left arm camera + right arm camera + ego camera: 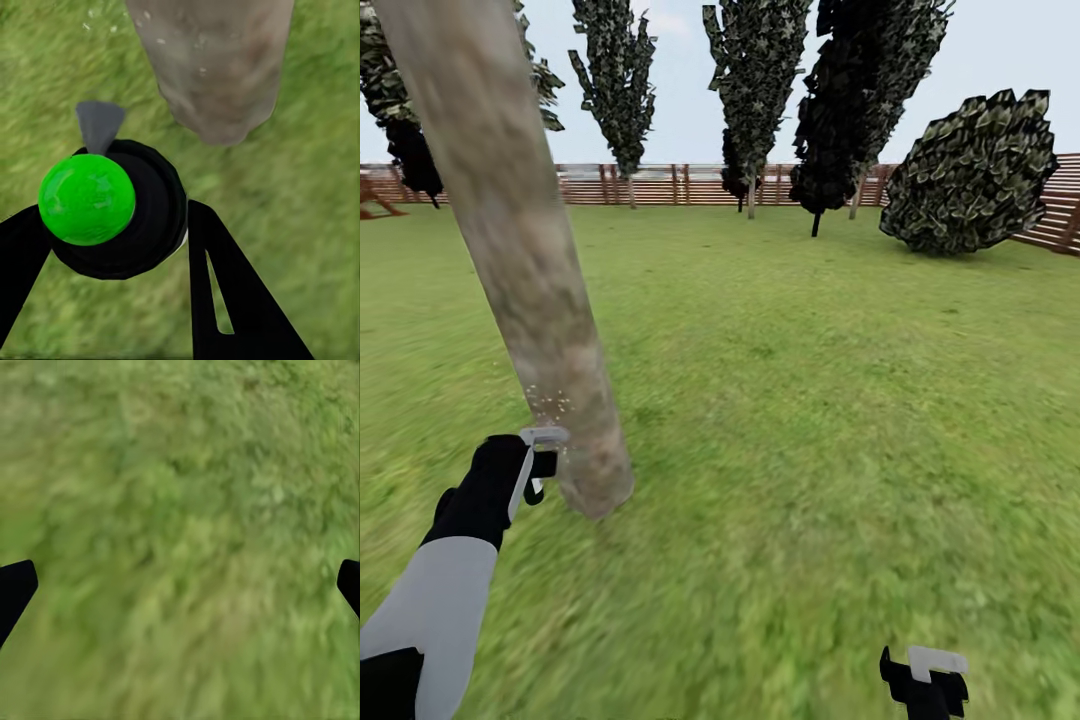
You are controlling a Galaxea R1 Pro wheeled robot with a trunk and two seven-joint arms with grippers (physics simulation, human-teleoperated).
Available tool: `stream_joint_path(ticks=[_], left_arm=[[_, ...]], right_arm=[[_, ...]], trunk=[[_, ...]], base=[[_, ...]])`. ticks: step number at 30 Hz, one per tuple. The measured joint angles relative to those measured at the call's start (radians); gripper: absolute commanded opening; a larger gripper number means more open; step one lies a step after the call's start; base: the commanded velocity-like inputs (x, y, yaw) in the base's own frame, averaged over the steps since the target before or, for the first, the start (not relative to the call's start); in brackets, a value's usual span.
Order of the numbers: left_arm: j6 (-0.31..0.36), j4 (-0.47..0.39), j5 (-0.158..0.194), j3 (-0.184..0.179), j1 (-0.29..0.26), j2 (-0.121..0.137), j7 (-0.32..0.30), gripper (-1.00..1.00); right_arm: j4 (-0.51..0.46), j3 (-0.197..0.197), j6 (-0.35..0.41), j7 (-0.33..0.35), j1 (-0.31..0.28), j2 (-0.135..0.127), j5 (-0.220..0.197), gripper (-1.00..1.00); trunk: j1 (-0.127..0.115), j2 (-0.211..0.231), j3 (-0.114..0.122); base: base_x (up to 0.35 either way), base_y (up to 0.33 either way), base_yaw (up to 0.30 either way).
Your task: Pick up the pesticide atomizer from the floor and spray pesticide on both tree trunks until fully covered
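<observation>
A thick mottled grey-tan tree trunk (510, 250) leans up through the left of the head view, standing in the garden's grass (810, 400). My left gripper (540, 465) is held close beside the trunk's base. In the left wrist view the left gripper (116, 217) is shut on the pesticide atomizer (142, 225), a round black bottle whose top (86, 199) shows bright green, pointed at the trunk (217, 67). Tiny white pesticide specks (547, 402) float against the bark just above the gripper. My right gripper (925, 680) hangs open over bare grass at the lower right.
Dark narrow cypresses (755, 90) and a large leaning bush (970, 175) stand far across the lawn. A brown slatted wooden fence (660, 185) closes off the back and right side. Open grass stretches between the trunk and those plants.
</observation>
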Motion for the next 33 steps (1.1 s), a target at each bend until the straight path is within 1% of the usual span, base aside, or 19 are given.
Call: stream_joint_path(ticks=[4,19,26,30,31,32,33], left_arm=[[0.000,0.000,0.000,0.000,0.000,-0.001,0.000,-1.00],[0.000,0.000,0.000,0.001,0.000,-0.003,0.002,-1.00],[-0.004,0.013,0.000,0.002,0.000,-0.004,0.000,-1.00],[-0.007,0.017,-0.008,0.008,0.007,0.013,-0.003,-1.00],[-0.010,0.017,-0.011,0.009,0.019,0.023,-0.003,-1.00],[-0.012,0.017,-0.003,0.005,0.035,0.026,-0.003,-1.00],[-0.013,0.017,0.001,0.002,0.046,0.022,-0.002,-1.00]], right_arm=[[0.000,0.000,0.000,0.000,0.000,0.000,0.000,1.00],[0.000,0.000,0.000,0.000,0.000,0.000,0.000,1.00],[0.000,0.000,0.000,0.000,0.000,0.000,0.000,1.00],[0.000,0.000,0.000,0.000,0.001,0.000,0.000,1.00],[0.000,0.000,0.000,0.000,0.000,0.000,0.000,1.00],[0.000,0.000,0.000,0.000,0.000,0.000,0.000,1.00],[0.000,0.000,0.000,0.000,0.000,0.000,0.000,1.00]], trunk=[[0.000,0.000,0.000],[0.000,0.000,0.000],[0.000,0.000,0.000],[0.000,0.000,0.000],[0.000,0.000,0.000],[0.000,0.000,0.000],[0.000,0.000,0.000]], base=[[0.000,-0.273,0.070],[0.012,-0.274,0.001],[0.174,-0.244,0.216],[0.231,-0.205,0.038],[0.232,-0.203,0.004],[0.221,-0.208,0.002],[0.201,-0.218,0.001]])
